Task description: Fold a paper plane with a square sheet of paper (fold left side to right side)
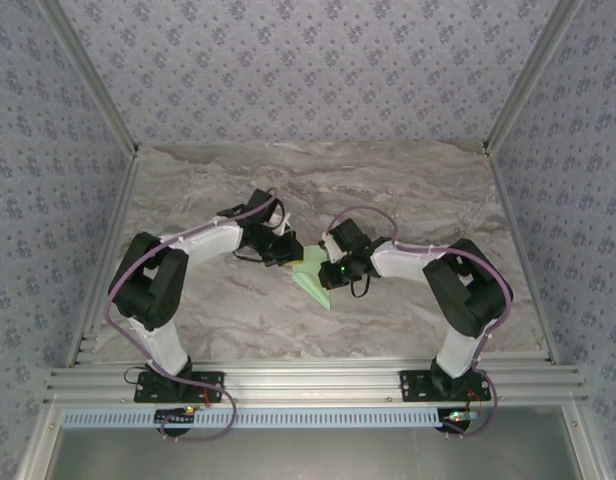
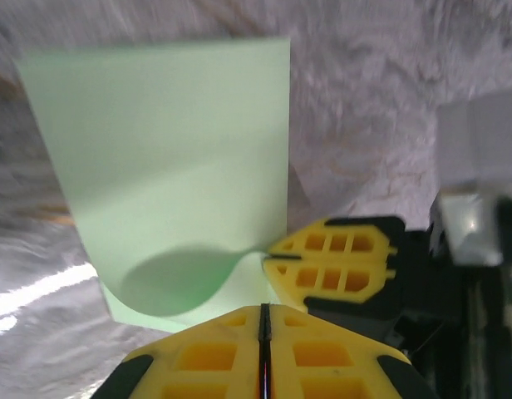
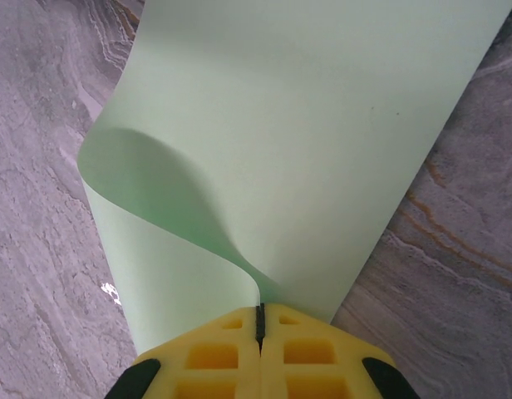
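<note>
**Risk: skewed crease, or the sheet slips or drags**

Top view: both arms meet mid-desk (image 1: 438,200). The square sheet of paper (image 1: 313,287) lies between the left fingers (image 1: 288,256) and the right fingers (image 1: 328,268), partly under them. Too small here to read either grip. The wrists are crowded, so any extra inward travel could knock one against the other.

Left wrist: the left fingers (image 2: 263,320) are closed, tips raised at the sheet's lifted edge. Can't tell whether paper is pinched or only touched. The right fingers (image 2: 281,258) sit just ahead, closed down at the lower layer. The sheet (image 2: 164,150) curls over in a loose loop, no crease yet. If the lower layer isn't pinned, a pull would likely drag the whole sheet across the marble.

Right wrist: the right fingers (image 3: 259,316) are closed on the edge of the sheet (image 3: 322,125), upper layer arching over the lower. The bite is narrow and at one spot, so thin paper could pivot, slip out or tear there. Far edges can't be checked for alignment. Flattening the loop off-square would set a crooked fold.
</note>
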Controlling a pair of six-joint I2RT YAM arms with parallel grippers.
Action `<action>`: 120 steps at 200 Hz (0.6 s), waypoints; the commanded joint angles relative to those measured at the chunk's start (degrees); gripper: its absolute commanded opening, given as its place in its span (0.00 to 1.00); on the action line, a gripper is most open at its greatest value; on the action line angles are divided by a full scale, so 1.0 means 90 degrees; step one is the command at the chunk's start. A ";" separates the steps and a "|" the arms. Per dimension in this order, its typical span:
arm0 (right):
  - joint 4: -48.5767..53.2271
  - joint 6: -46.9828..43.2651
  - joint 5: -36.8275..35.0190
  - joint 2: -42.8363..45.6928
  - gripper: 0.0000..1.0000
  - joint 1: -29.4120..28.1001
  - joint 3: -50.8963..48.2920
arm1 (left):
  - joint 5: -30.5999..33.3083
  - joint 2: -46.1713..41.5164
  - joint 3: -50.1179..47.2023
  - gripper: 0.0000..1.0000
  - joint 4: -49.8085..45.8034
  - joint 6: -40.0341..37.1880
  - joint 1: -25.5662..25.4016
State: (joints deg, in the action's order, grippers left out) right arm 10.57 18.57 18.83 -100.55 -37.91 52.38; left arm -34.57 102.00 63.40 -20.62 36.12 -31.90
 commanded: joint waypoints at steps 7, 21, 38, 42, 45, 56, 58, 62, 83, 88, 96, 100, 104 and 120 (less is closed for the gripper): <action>0.0779 -0.0102 -0.0185 -0.0393 0.00 -0.0097 -0.0127 | -0.0319 -0.0042 -0.0328 0.09 0.0687 0.0395 -0.0267; 0.0798 -0.0105 -0.0190 -0.0392 0.00 -0.0109 -0.0127 | -0.0301 0.0066 -0.0381 0.09 0.0898 0.0537 -0.0367; 0.0824 -0.0112 -0.0214 -0.0380 0.00 -0.0104 -0.0112 | -0.0240 0.0158 -0.0428 0.09 0.1099 0.0648 -0.0468; 0.0825 -0.0114 -0.0217 -0.0380 0.00 -0.0104 -0.0115 | -0.0221 0.0179 -0.0434 0.09 0.1109 0.0658 -0.0478; 0.0823 -0.0119 -0.0212 -0.0380 0.00 -0.0107 -0.0117 | -0.0197 0.0194 -0.0433 0.09 0.1118 0.0672 -0.0491; 0.0841 -0.0128 -0.0229 -0.0380 0.00 -0.0105 -0.0117 | -0.0104 0.0244 -0.0438 0.09 0.1120 0.0679 -0.0533; 0.0843 -0.0122 -0.0235 -0.0380 0.00 -0.0107 -0.0117 | -0.0092 0.0255 -0.0436 0.09 0.1112 0.0676 -0.0544; 0.0842 -0.0123 -0.0231 -0.0375 0.00 -0.0113 -0.0116 | -0.0068 0.0276 -0.0438 0.09 0.1097 0.0680 -0.0553; 0.0860 -0.0131 -0.0260 -0.0380 0.00 -0.0113 -0.0116 | 0.0085 0.0361 -0.0495 0.09 0.1021 0.0639 -0.0588; 0.0857 -0.0139 -0.0261 -0.0380 0.00 -0.0123 -0.0116 | 0.0113 0.0369 -0.0518 0.09 0.1007 0.0636 -0.0596; 0.0855 -0.0144 -0.0260 -0.0380 0.00 -0.0114 -0.0117 | 0.0147 0.0403 -0.0569 0.09 0.1002 0.0629 -0.0599; 0.0852 -0.0147 -0.0261 -0.0380 0.00 -0.0114 -0.0117 | 0.0166 0.0417 -0.0600 0.09 0.1007 0.0621 -0.0600; 0.0852 -0.0143 -0.0260 -0.0380 0.00 -0.0114 -0.0117 | 0.0171 0.0417 -0.0626 0.08 0.1004 0.0618 -0.0604; 0.0862 -0.0150 -0.0262 -0.0390 0.00 -0.0119 -0.0102 | 0.0296 0.0445 -0.0742 0.09 0.0976 0.0606 -0.0602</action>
State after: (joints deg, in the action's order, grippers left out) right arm 11.20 18.39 18.46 -100.66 -38.02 52.77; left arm -33.71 104.71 58.35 -11.68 41.56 -36.88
